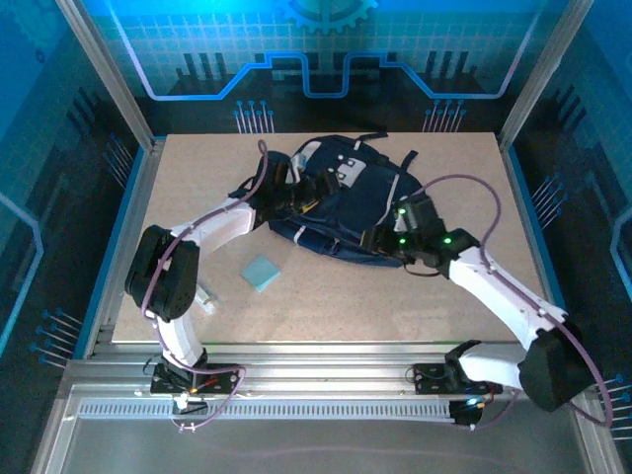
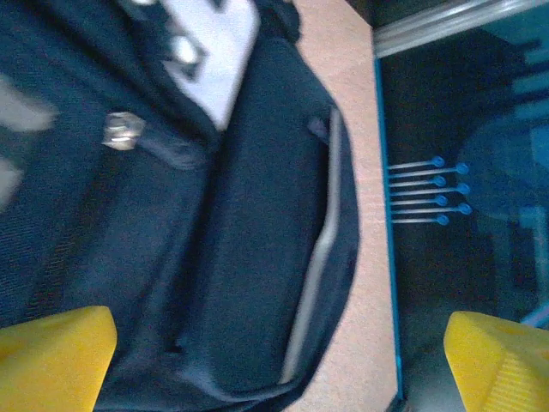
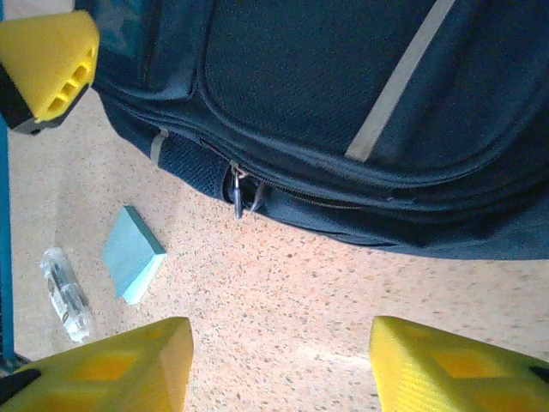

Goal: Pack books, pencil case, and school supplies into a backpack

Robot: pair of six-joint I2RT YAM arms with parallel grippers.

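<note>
Top external view: item 1, the backpack point(image 1: 346, 202), navy with pale stripes and grey patches, is laid flat on the far half of the table point(image 1: 395, 306). Item 2, the light-blue pad point(image 1: 262, 272), is found flat on the bare table, near the backpack's near-left edge but apart from it. Item 3, a small clear tube point(image 1: 205, 296), is laid left of the pad, just beside the left arm. The left gripper point(image 1: 291, 193) is placed over the backpack's left part. The right gripper point(image 1: 378, 240) is set at the backpack's near edge.

Left wrist view: the left gripper point(image 2: 274, 360) is seen with its yellow fingers point(image 2: 51, 360) spread wide, one at each lower corner, and nothing is clasped between them. Dark backpack fabric, a pale strip point(image 2: 313, 266) along a pocket edge and a metal zip pull point(image 2: 120, 130) are recorded beneath.

Right wrist view: the right gripper point(image 3: 283, 369) is shown with its jaws apart, and bare table is seen between them. A hanging zip tab point(image 3: 238, 196) is noted at the backpack's lower seam. The pad and the clear tube are listed to the left on the table, each apart from the bag.
</note>
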